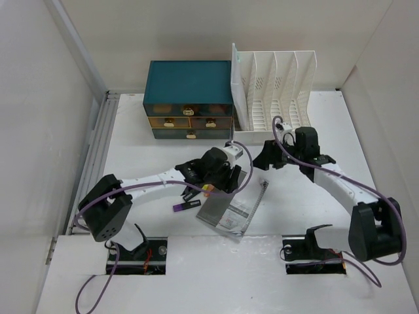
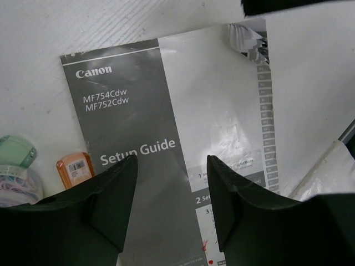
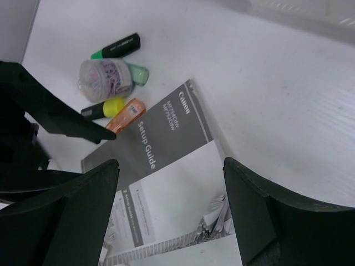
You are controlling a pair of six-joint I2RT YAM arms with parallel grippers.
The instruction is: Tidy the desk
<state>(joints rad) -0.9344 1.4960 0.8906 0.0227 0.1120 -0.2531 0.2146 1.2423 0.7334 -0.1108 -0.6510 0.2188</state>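
The desk [image 1: 134, 147] is a white tabletop with white walls. A grey and white Canon Setup Guide booklet [image 1: 234, 204] lies near its middle, seen close in the left wrist view [image 2: 183, 111] and the right wrist view [image 3: 166, 160]. My left gripper [image 2: 172, 160] is open and empty just above the booklet's cover; from the top it sits at the booklet's left edge [image 1: 226, 182]. My right gripper [image 3: 171, 163] [image 1: 263, 159] is open and empty above the booklet's far end, right of the left gripper.
A teal drawer box [image 1: 188, 98] and a white slotted file rack [image 1: 272, 88] stand at the back. Beside the booklet lie a green highlighter [image 3: 116, 46], a jar of clips [image 3: 105, 77], a yellow highlighter [image 3: 108, 107], an orange item [image 3: 126, 115] and a purple item [image 1: 185, 206].
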